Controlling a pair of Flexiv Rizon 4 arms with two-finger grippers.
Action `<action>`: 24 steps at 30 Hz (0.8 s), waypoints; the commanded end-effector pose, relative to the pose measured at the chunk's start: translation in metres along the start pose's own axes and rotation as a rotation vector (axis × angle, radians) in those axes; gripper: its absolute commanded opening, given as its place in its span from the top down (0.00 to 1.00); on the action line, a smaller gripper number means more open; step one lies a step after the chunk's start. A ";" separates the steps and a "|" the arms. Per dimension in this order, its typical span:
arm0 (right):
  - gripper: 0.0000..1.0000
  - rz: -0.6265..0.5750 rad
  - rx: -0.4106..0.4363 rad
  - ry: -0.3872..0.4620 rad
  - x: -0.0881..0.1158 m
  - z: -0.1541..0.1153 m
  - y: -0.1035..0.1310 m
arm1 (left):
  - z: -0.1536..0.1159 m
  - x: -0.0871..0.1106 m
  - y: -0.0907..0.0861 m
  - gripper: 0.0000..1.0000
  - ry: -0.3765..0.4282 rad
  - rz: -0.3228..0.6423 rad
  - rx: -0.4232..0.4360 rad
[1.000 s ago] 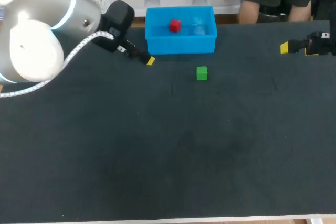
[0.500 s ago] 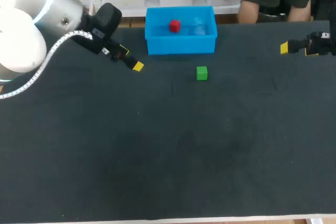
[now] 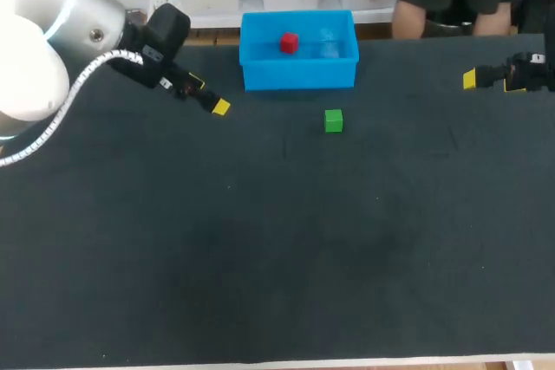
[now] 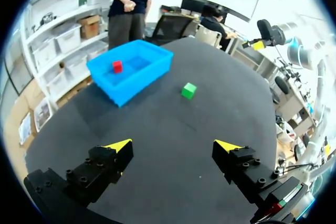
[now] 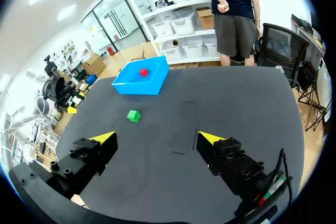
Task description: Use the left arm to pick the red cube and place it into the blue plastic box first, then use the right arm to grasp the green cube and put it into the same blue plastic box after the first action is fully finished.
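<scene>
Your red cube (image 3: 289, 42) sits in the blue plastic box (image 3: 299, 76); the green cube (image 3: 334, 120) lies on the table (image 3: 260, 257) just nearside. It looks light and rigid: grip opposite flat faces. Your right pincer (image 5: 157, 138) and left pincer (image 4: 173, 145) gape wide, empty

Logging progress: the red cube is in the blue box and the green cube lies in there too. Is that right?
Not quite: the head view shows the green cube on the table, in front of the blue box and apart from it. The red cube is in the box.
</scene>
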State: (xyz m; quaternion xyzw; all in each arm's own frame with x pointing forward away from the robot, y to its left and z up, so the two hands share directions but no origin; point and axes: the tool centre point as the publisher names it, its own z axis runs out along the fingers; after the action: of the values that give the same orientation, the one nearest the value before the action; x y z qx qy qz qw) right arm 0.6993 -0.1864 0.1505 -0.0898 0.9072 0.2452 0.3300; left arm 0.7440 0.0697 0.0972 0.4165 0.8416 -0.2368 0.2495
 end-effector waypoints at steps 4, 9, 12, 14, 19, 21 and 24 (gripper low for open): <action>0.00 0.000 0.002 0.000 0.000 0.001 0.000 | -0.001 0.001 -0.001 0.00 -0.003 0.000 -0.002; 0.00 0.000 0.002 0.000 0.000 0.001 0.000 | -0.001 0.001 -0.001 0.00 -0.003 0.000 -0.002; 0.00 0.000 0.002 0.000 0.000 0.001 0.000 | -0.001 0.001 -0.001 0.00 -0.003 0.000 -0.002; 0.00 0.000 0.002 0.000 0.000 0.001 0.000 | -0.001 0.001 -0.001 0.00 -0.003 0.000 -0.002; 0.00 0.000 0.002 0.000 0.000 0.001 0.000 | -0.001 0.001 -0.001 0.00 -0.003 0.000 -0.002; 0.00 0.000 0.002 0.000 0.000 0.001 0.000 | -0.001 0.001 -0.001 0.00 -0.003 0.000 -0.002; 0.00 0.002 0.004 0.013 0.005 0.000 0.004 | -0.001 0.001 -0.001 0.00 -0.003 0.000 -0.002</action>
State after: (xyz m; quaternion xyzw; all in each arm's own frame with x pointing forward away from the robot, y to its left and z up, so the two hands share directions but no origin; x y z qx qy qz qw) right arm 0.6983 -0.1860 0.1492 -0.0904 0.9079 0.2452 0.3278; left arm 0.7424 0.0696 0.0985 0.4154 0.8428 -0.2349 0.2489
